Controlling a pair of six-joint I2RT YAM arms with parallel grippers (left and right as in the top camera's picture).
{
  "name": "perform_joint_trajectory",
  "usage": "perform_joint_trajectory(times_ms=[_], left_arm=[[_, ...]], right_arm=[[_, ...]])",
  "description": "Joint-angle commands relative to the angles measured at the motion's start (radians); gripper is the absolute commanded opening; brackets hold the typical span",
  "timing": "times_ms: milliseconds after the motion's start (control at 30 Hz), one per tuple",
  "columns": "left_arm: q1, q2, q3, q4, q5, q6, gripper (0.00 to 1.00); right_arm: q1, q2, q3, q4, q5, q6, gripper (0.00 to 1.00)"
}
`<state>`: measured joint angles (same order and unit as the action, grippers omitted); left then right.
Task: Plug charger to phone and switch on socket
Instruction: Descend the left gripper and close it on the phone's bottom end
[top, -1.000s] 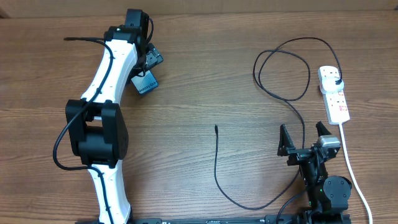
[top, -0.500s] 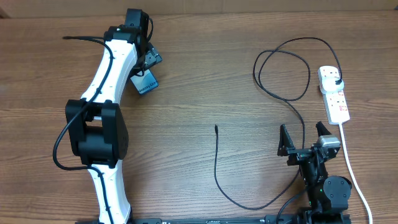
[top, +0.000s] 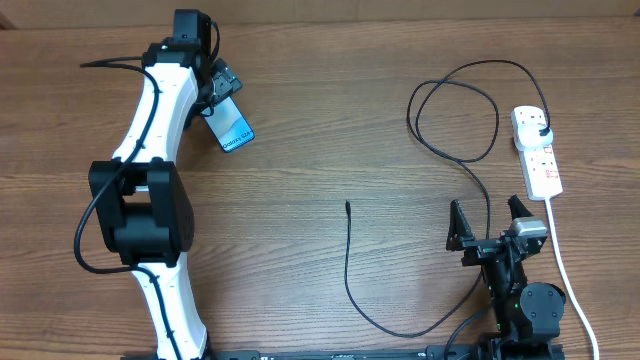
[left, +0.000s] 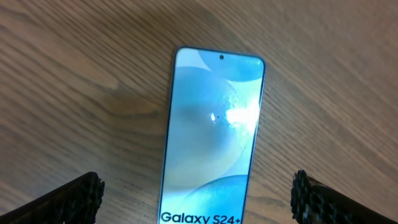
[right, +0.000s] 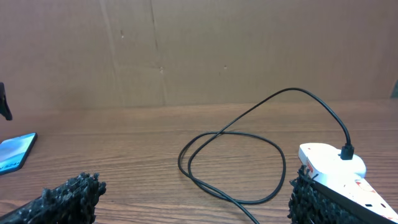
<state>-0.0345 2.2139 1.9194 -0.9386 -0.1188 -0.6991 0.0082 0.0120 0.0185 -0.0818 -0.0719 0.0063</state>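
- The left gripper (top: 218, 88) has swung leftward, uncovering the Galaxy S24+ phone (top: 232, 125) — jaws spread wide, empty.
- The phone lies screen-up, far left of the table (top: 330, 100).
- The right gripper (top: 489, 222) is likewise spread and holds nothing.
- The charger's connector tip (top: 347, 206) lies mid-table, well apart from the phone — plugging not begun.

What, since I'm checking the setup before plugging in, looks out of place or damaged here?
Nothing is damaged or spilled. The phone lies askew, and the charger, plugged into the power strip, trails in loose loops, its connector tip far from the phone.
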Motion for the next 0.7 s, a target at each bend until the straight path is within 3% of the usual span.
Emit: perform_joint_trajectory(times_ms=[0,667], left_arm=[[-0.005,0.053,0.014,-0.006,0.050,0.050,1.00],[-0.011,0.088,0.105,-0.031,0.052,0.066,1.00]], right_arm=[[0.005,-0.009,-0.011,0.004,0.001,-0.004,1.00],[0.005,-0.009,-0.011,0.004,0.001,-0.004,1.00]])
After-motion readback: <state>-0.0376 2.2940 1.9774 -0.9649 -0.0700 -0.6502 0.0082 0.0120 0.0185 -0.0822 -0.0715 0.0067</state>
